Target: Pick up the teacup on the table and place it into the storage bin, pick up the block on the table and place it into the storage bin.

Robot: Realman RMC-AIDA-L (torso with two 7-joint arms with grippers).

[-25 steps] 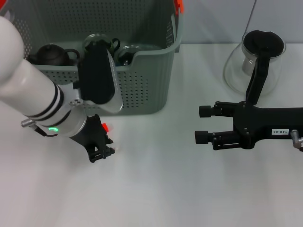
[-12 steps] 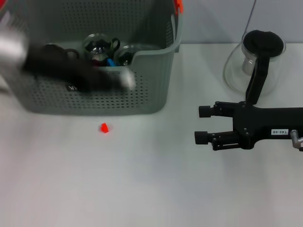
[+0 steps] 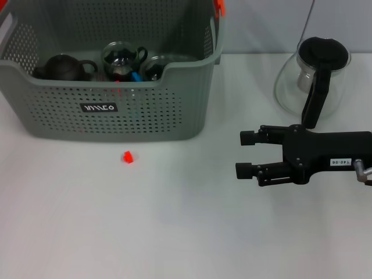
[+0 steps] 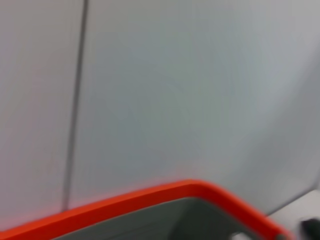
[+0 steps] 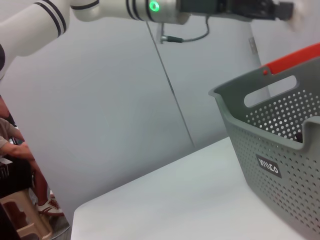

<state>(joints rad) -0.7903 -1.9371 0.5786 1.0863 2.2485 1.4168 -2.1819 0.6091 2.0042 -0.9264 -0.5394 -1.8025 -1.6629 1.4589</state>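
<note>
Since a second ago the left arm has been lifted off the table and is now seen only in the right wrist view, high above the storage bin [image 3: 174, 110]; whether its claw is open cannot be told. The red block [image 3: 127, 157] is left on the table, well to the left of the right gripper [image 3: 246, 154], whose jaws are parted and empty. The block is best approached from directly above, jaws straddling it, clear of the bin wall.

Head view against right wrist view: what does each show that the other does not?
Only the head view shows the small red block on the white table, the dark teapot and glass cups in the bin, the glass carafe, and the open right tool. Only the right wrist view shows the raised white left arm. Both show the grey-green perforated storage bin.
</note>
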